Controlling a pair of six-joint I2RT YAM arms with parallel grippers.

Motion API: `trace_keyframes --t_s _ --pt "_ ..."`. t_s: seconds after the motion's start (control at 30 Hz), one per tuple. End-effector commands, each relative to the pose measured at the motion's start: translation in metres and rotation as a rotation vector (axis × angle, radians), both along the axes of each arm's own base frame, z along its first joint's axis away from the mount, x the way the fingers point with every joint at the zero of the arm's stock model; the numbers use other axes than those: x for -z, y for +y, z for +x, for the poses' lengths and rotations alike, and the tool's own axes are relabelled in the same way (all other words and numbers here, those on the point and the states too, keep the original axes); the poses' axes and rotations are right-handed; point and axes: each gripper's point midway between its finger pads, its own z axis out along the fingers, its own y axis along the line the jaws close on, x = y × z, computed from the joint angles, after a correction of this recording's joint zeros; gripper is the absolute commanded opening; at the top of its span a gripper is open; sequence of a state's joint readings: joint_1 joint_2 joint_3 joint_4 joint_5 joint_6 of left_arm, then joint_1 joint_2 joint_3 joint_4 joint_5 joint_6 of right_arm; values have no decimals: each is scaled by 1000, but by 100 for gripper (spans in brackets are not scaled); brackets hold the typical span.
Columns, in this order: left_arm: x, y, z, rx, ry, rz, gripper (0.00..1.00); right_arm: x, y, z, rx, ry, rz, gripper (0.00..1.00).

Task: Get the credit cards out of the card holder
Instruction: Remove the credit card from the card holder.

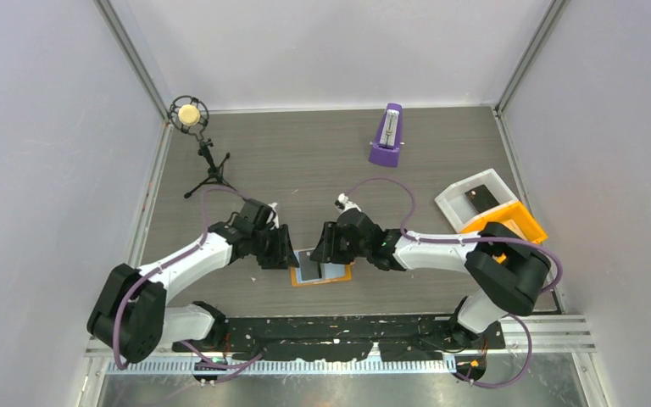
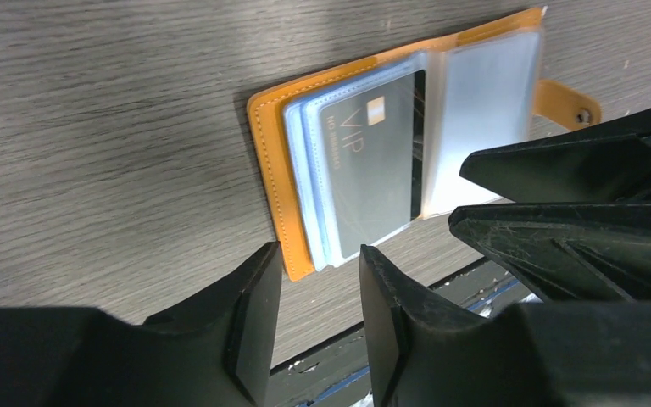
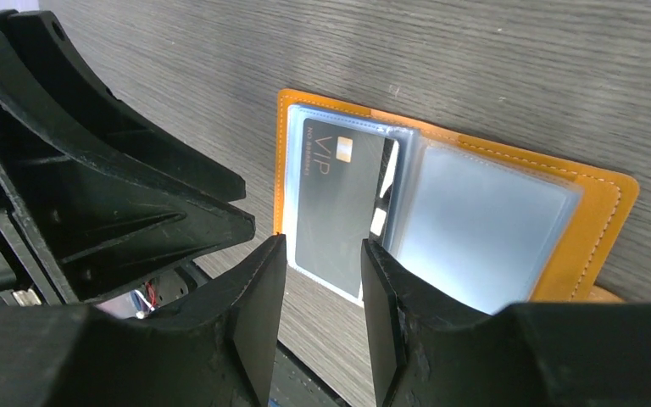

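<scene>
left gripper point(image 2: 318, 254), jaws apart and empty, hovers at the left end of the open card holder point(image 2: 264, 161) lying flat; the grey credit card point(image 2: 373, 170) fills its left half, long axis running near-to-far, probably nearer this arm; right gripper point(image 3: 322, 250) likewise parted, empty
</scene>
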State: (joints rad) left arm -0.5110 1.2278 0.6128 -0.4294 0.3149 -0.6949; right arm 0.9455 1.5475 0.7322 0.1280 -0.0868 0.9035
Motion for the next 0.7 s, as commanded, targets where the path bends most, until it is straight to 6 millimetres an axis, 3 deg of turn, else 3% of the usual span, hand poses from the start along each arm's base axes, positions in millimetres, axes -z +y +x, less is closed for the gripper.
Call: trace_keyframes --t_s 0.0,0.23,0.67 --pt "4 -5 7 17 -33 -28 41 -19 23 10 -5 -28 89 45" --pt "15 -10 4 26 -13 -58 36 -8 23 9 -3 -8 78 45" --pt "29 -16 -2 27 26 -95 15 14 5 14 31 -9 -64 46"
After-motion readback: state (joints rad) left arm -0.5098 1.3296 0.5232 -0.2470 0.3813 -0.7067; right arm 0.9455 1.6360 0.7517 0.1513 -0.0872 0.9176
